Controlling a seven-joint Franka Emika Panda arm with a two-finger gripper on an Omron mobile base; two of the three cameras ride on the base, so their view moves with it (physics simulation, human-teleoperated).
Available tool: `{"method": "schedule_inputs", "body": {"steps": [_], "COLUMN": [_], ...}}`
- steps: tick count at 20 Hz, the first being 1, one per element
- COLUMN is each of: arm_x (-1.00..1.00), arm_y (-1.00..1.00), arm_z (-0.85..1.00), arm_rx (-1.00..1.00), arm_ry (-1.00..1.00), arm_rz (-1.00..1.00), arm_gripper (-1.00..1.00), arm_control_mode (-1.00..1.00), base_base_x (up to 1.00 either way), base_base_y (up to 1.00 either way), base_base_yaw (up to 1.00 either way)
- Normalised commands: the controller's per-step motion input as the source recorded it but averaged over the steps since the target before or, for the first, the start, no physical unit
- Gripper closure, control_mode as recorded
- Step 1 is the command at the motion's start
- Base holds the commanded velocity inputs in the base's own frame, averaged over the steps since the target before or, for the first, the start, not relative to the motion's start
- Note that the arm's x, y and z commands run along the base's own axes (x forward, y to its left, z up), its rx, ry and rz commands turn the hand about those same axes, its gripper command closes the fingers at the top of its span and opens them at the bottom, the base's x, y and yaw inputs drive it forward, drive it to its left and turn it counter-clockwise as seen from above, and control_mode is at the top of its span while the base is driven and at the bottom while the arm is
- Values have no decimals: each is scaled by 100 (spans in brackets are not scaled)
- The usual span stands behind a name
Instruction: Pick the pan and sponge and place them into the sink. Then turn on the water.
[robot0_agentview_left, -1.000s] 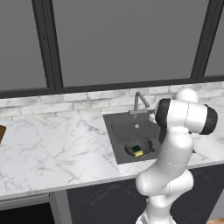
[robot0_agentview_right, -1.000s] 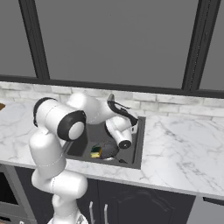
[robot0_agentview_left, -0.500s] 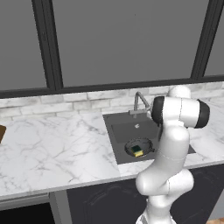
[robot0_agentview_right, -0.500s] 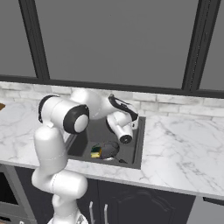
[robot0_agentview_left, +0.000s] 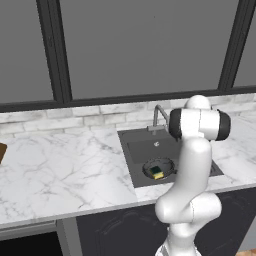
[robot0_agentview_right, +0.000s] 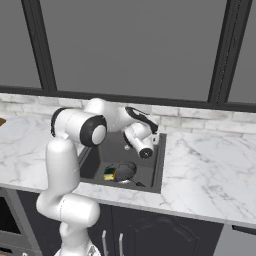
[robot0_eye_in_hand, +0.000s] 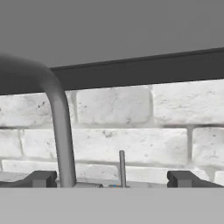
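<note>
Jaws stood wide open and empty at frame bottom, either side of the faucet (robot0_eye_in_hand: 59, 127) stem. We saw sponge (robot0_agentview_left: 157, 172) on pan (robot0_agentview_left: 165, 162) in sink (robot0_agentview_left: 135, 167), centre-right, set in bench (robot0_agentview_left: 60, 175).

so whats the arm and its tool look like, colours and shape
The arm is made of glossy white, rounded tube segments with dark grey to black bands at the joints. A thin black strip runs along the white wrist section. The tool ends in two small, dark grey, blocky finger tips.
</note>
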Motion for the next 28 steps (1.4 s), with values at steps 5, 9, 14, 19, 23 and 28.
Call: {"method": "schedule_inputs", "body": {"steps": [5,9,14,19,23,28], "arm_x": [36,26,21,27,29,29], "arm_y": [-6,0,0,3,3,2], "arm_z": [-7,-15,-20,-14,-14,-16], "arm_rx": [2,1,0,0,0,0], "arm_ry": [0,0,0,-3,-3,-2], "arm_rz": [2,4,3,0,0,0], "arm_gripper": [-100,-100,-100,-100,-100,-100], "arm_control_mode": [-100,-100,-100,-100,-100,-100], "base_base_x": [0,0,0,0,0,0], "base_base_y": [0,0,0,0,0,0], "base_base_yaw": [0,0,0,0,0,0]}}
